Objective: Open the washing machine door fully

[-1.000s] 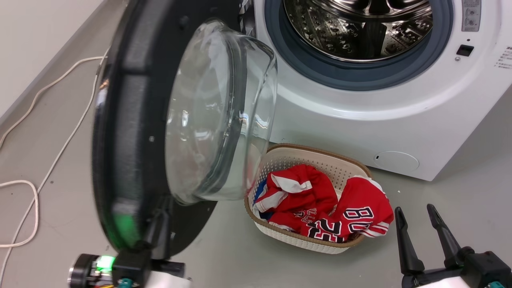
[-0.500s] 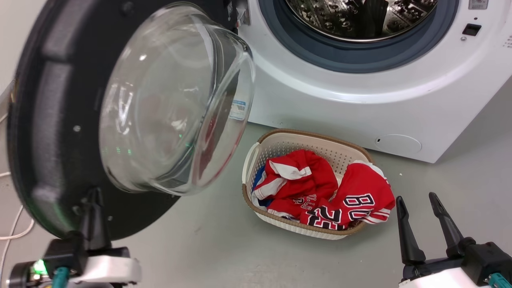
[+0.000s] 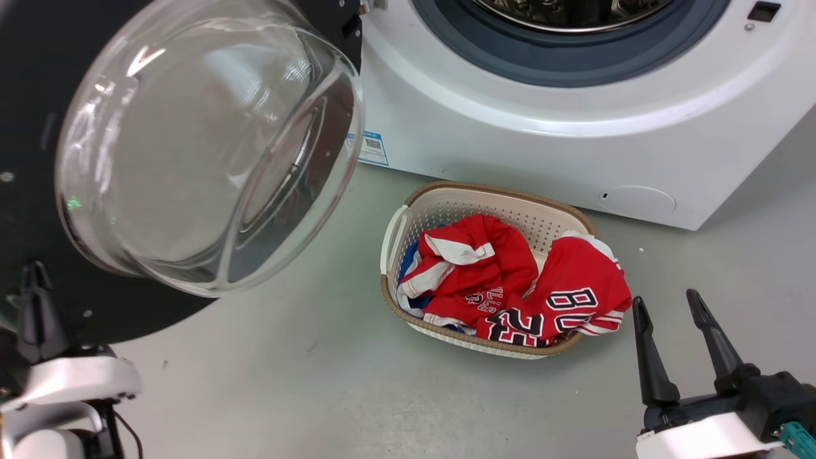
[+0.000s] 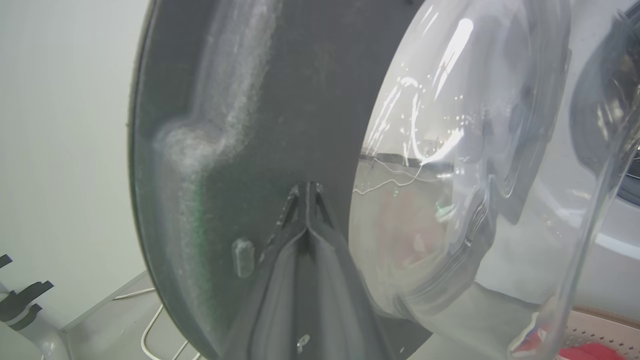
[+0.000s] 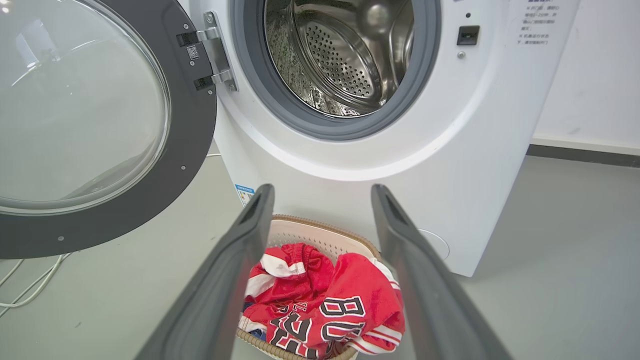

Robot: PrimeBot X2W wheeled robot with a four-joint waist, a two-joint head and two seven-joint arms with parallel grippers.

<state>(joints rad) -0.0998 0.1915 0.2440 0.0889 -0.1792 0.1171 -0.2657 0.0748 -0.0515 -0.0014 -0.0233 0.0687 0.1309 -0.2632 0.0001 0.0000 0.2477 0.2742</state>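
Now, from the head, the washing machine door (image 3: 191, 140) stands swung out left of the washing machine (image 3: 574, 146), the left pincer (image 3: 32, 287) at its lower edge; the left wrist shows that pincer closed, tips against the door's black inner face; the right wrist shows the right pincer (image 5: 322, 190) open and empty.

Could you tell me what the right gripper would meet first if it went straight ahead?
Probably the white front of the washing machine, passing over the laundry basket; depth is unclear, so the right gripper might clip the basket first.
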